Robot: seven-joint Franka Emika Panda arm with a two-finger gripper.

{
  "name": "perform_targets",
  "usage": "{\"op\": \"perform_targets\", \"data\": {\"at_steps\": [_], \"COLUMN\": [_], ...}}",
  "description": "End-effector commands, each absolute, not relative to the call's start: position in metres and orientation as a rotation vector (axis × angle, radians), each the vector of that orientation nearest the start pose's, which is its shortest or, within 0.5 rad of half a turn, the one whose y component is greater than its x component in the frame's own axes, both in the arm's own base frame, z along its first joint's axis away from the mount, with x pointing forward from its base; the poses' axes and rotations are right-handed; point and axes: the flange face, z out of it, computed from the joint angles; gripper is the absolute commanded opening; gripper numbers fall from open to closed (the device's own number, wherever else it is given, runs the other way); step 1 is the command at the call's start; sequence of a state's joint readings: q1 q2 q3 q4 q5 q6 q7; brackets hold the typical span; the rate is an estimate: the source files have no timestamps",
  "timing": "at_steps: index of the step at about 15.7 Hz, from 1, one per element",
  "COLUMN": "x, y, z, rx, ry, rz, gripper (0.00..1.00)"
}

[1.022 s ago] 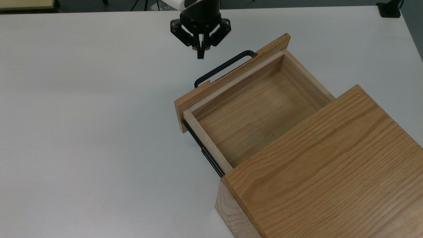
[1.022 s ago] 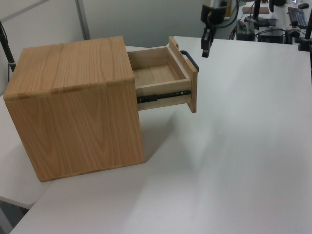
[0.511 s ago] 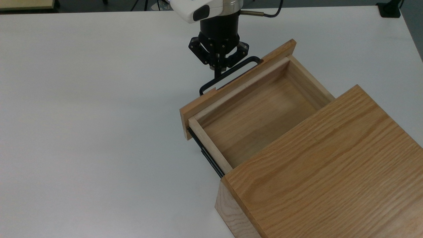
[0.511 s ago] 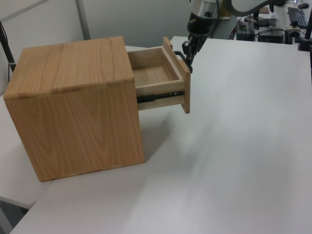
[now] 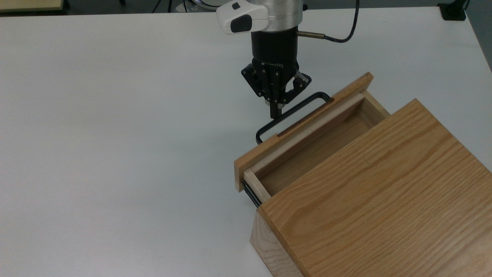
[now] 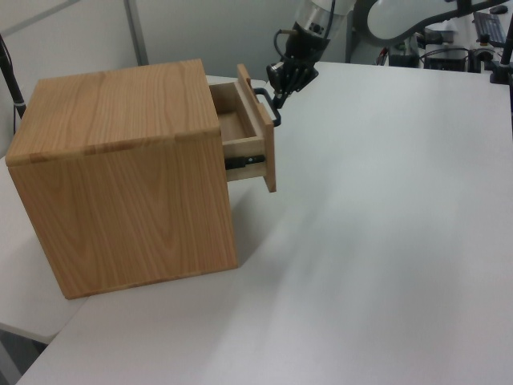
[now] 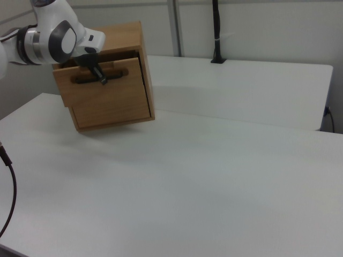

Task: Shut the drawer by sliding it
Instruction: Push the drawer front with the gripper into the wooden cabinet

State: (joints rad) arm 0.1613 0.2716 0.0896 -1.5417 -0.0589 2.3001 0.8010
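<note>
The drawer (image 5: 265, 151) sticks partly out of the oak cabinet (image 5: 376, 192), with a narrow strip of its inside showing. Its black U-shaped handle (image 5: 301, 105) faces the top view's upper left. My gripper (image 5: 275, 114) points down with its fingers shut, the tips pressed against the outer side of the handle bar. In the left view the gripper (image 6: 278, 98) touches the handle (image 6: 275, 117) in front of the drawer's front panel (image 6: 267, 148). In the right view the gripper (image 7: 102, 79) is at the drawer front (image 7: 120, 69).
The cabinet (image 6: 120, 160) stands on a white table (image 5: 115, 134), near the top view's lower right corner. A black cable (image 5: 342, 38) runs off the wrist. Black stands and equipment (image 6: 449, 48) sit beyond the table's far edge in the left view.
The gripper has come into contact with the handle and moved toward the cabinet. The drawer has slid about halfway in, from wide open to partly open.
</note>
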Motion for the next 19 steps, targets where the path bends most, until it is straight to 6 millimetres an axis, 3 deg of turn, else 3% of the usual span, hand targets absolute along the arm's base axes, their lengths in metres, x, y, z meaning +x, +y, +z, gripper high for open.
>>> {"op": "perform_targets", "data": {"at_steps": [1, 6, 10, 13, 19], "x": [0.689, 0.702, 0.700, 0.706, 0.705], "y": [0.172, 0.184, 0.205, 0.206, 0.220], "z": [0.557, 0.556, 0.553, 0.552, 0.545], "rx": [-2.616, -2.435, -2.424, -2.308, -2.311], "ry": [0.897, 1.043, 1.034, 1.116, 1.098], "rz": [-0.687, -0.724, -0.710, -0.727, -0.735], "gripper": [0.00, 0.00, 0.00, 0.00, 0.00]}}
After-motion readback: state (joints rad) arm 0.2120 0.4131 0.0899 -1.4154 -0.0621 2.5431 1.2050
